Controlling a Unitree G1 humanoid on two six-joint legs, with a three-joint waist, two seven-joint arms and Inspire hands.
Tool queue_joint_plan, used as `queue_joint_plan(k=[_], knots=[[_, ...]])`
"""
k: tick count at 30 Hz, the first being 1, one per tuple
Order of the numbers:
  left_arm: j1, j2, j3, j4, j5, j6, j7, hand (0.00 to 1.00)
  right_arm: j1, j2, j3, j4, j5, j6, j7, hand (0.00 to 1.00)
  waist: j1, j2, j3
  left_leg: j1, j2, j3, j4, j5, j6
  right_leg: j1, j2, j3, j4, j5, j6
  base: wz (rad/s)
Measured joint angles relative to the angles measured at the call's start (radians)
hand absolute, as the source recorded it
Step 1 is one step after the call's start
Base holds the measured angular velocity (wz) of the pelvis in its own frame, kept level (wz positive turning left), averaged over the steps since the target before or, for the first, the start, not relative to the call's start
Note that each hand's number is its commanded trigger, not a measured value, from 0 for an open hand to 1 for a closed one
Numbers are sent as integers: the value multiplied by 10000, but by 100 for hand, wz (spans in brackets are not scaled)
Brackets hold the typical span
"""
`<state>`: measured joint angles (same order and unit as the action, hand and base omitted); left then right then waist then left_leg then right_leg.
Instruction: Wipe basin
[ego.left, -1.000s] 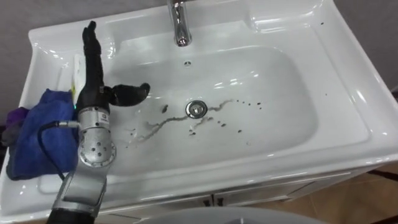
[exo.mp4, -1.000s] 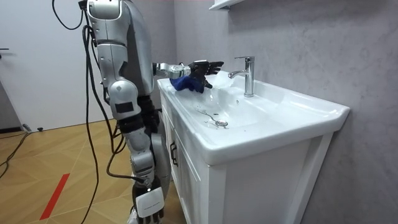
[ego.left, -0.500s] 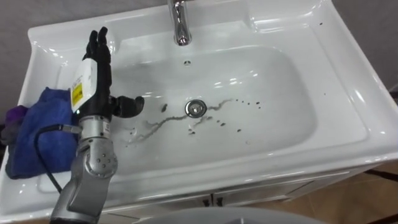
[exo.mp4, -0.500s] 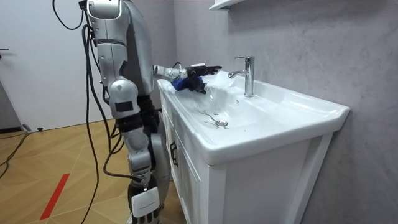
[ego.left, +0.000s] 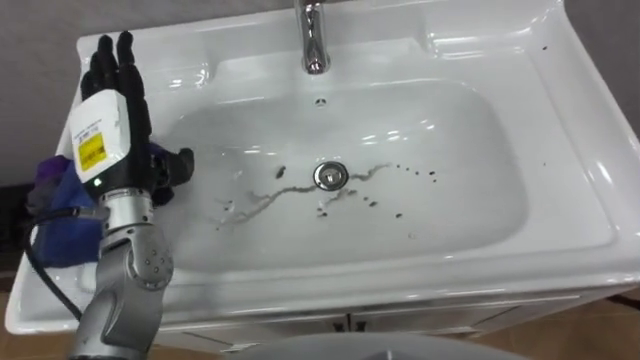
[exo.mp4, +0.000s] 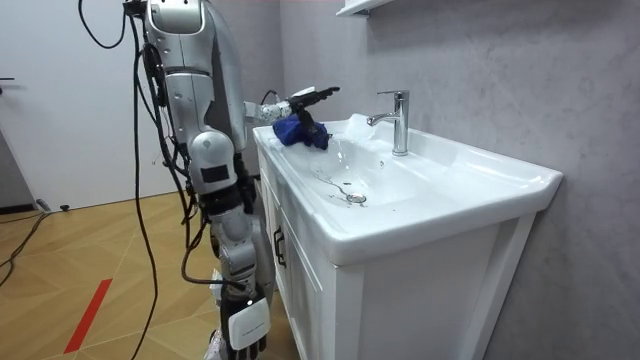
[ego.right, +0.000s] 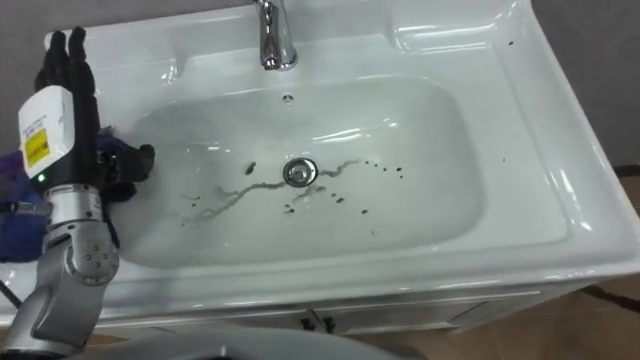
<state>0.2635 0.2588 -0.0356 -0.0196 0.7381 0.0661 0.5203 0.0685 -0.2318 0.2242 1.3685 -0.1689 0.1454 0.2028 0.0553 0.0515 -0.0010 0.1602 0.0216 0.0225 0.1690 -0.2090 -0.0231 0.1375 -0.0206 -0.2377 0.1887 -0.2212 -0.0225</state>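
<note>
Basin (ego.left: 470, 150) glossy white, dark-streaked; left hand (ego.left: 103, 140) straight-fingered above crumpled blue cloth (ego.left: 55, 235).

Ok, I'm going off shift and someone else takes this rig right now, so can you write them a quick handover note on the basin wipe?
Left hand: open, fingers straight, held up over the blue cloth, not gripping it.
Right hand: hanging at the robot's side, idle.
Blue cloth: bunched on the left rim of the basin, outside the bowl.
Done: no wiping to be seen; dark streaks and specks lie around the drain.
Left: take hold of the cloth, then wipe the bowl clean, likely starting at the streaks nearest the cloth.
</note>
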Motion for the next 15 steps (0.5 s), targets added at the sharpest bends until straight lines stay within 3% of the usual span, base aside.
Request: queue_joint_plan(k=[7,15], knots=[[550,10,560,124,87,-10,886,0,16,-11,-7,-27,9,-6,-45,0,83,-52,-13,-141,-23,-276,3,2,-1,-35,-32,-400,-30,1,-4,17],[906,-70,554,839,226,-44,1440,0,14,-16,-16,-82,-365,14,-92,0,257,-146,-23,-169,-31,-292,6,2,-2,-44,-39,-414,-35,-1,-1,1]])
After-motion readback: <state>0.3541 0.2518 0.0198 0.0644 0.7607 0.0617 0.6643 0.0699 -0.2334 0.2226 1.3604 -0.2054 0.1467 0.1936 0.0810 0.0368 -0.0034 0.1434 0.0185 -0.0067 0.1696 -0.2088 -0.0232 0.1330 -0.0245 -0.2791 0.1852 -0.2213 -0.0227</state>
